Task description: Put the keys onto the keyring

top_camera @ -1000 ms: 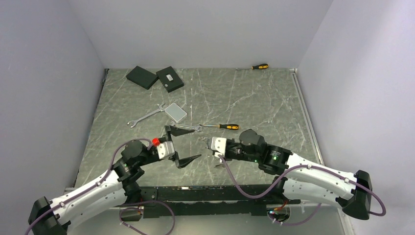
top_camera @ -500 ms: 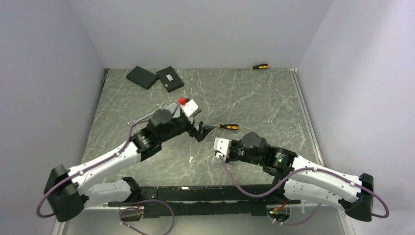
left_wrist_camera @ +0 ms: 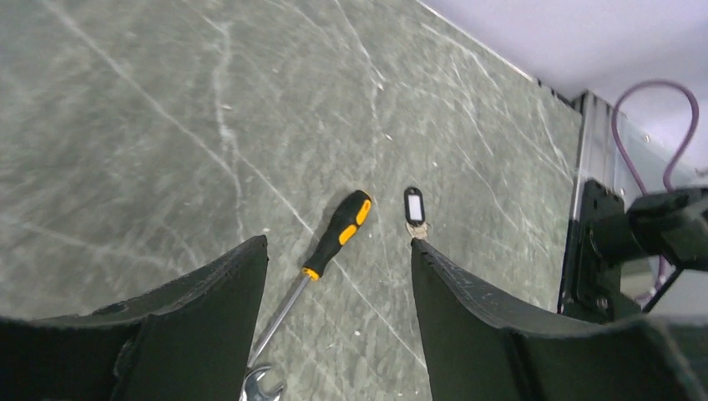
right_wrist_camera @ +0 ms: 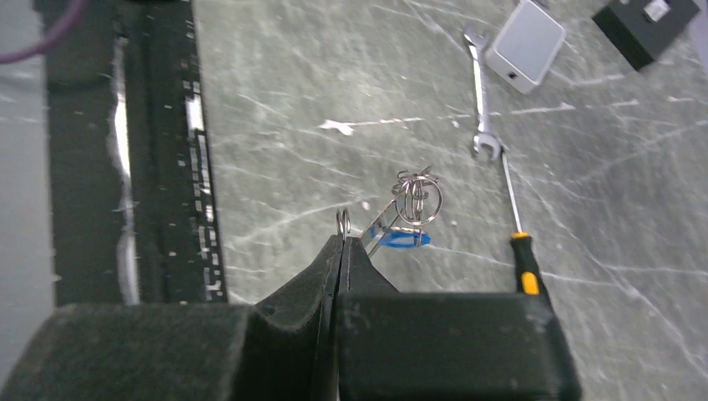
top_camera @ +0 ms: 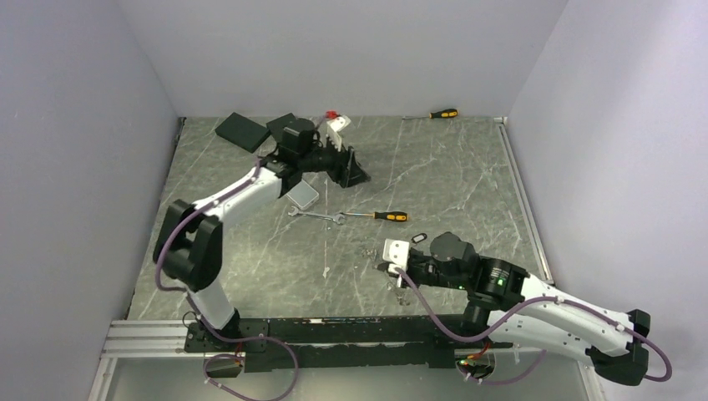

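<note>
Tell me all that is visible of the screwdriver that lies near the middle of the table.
The screwdriver has an orange-and-black handle, plastic by its look, and a thin bare metal shaft. It lies flat on the grey veined table, handle toward the right. Its tip ends at the open head of the silver wrench; whether they touch cannot be told. Nothing else touches it.

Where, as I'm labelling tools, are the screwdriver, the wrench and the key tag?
screwdriver (left_wrist_camera: 338, 234): left wrist view, on its orange-and-black handle.
wrench (right_wrist_camera: 477, 90): right wrist view, middle of its shaft.
key tag (left_wrist_camera: 414, 206): left wrist view, on its white label.
</note>
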You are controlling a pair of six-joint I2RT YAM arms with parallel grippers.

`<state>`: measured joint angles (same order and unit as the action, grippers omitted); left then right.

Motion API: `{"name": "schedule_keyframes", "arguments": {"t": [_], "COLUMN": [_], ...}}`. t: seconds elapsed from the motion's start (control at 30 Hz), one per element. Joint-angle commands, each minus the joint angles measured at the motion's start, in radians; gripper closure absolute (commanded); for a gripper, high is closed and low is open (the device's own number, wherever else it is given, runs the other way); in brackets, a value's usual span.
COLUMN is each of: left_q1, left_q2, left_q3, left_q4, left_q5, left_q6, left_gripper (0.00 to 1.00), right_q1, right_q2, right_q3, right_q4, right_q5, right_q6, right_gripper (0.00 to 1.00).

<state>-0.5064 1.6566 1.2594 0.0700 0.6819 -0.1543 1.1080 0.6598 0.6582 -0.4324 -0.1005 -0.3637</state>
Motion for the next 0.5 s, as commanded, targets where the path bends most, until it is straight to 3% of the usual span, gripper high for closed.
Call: {"name": "schedule_keyframes", "arguments": {"t": [0.0, 0.17, 0.3, 0.47], "left_q1": [-0.05, -0.072, -0.11, -0.221], "left_q2": [0.097, 0.166, 0.271, 0.369], "left_q3": [0.045, -0.035, 0.046, 0.119], "left_q4": [-0.02, 0.124, 0.007, -0.097], "left_q5": [0.183, 0.298, 0.349, 0.249], "left_q6": [0.148, 0.462, 0.731, 0.947], "left_gripper": [0.3, 0.28, 0.29, 0.38], "right_q1": [0.009, 0.008, 0.009, 0.009], "right_q2": [-0.069, -0.145, -0.155, -0.166], "right_q3": [-0.003, -0.016, -0.012, -0.001], "right_q4": [0.006, -0.016, -0.051, -0.077], "right_q5": [-0.142, -0.143, -0.14, -0.135], "right_q6": [0.1, 0.115, 0.113, 0.108], "right_gripper": [1.0, 1.0, 1.0, 1.0]}}
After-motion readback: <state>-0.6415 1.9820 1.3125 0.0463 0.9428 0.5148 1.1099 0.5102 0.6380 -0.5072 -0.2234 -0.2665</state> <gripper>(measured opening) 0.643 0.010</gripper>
